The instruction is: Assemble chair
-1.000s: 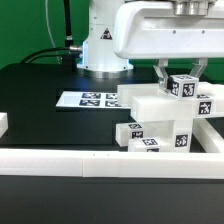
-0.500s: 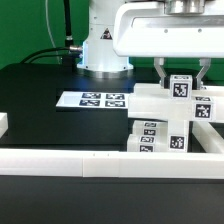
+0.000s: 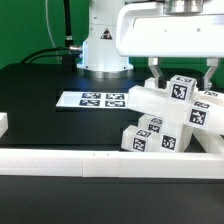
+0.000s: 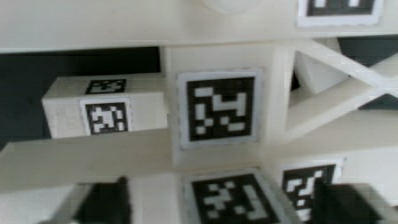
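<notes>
The chair [image 3: 165, 120] is a blocky white body of joined panels and bars with black-and-white tags. It sits tilted at the exterior view's right, just behind the front rail. My gripper [image 3: 182, 72] hangs over its top tagged block [image 3: 182, 88], open. One finger stands on each side of that block with a small gap. In the wrist view the chair [image 4: 222, 105] fills the picture, and my gripper [image 4: 228, 203] shows as two dark fingers [image 4: 98, 200] wide apart around a tagged bar.
The marker board [image 3: 92, 100] lies flat on the black table to the exterior view's left of the chair. A long white border rail [image 3: 90, 160] runs along the front edge. The robot base [image 3: 100, 45] stands behind.
The fingers have spread apart and let go of the top block. The chair body has tipped and settled lower, leaning toward the exterior view's right.
</notes>
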Controlling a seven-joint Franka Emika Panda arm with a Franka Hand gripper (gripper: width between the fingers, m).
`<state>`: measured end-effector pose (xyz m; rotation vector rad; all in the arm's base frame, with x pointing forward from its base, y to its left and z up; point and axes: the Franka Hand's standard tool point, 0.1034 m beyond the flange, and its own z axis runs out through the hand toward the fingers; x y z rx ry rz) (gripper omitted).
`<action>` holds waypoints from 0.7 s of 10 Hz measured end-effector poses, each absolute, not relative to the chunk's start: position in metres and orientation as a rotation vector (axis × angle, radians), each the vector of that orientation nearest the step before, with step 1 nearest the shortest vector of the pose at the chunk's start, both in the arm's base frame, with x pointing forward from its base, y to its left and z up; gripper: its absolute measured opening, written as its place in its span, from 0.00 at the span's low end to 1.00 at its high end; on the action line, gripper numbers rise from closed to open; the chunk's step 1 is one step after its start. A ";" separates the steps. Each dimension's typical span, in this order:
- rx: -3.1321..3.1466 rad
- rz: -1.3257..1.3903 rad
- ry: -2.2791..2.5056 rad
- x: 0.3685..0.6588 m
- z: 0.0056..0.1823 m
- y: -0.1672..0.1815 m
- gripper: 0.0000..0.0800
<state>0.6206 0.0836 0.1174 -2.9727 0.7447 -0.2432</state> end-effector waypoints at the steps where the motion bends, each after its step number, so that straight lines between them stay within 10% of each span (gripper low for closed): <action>1: -2.979 -0.247 0.694 0.614 0.126 0.088 0.79; 4: -2.976 -0.258 0.590 0.573 0.155 0.099 0.81; 7: -2.982 -0.254 0.595 0.578 0.149 0.097 0.81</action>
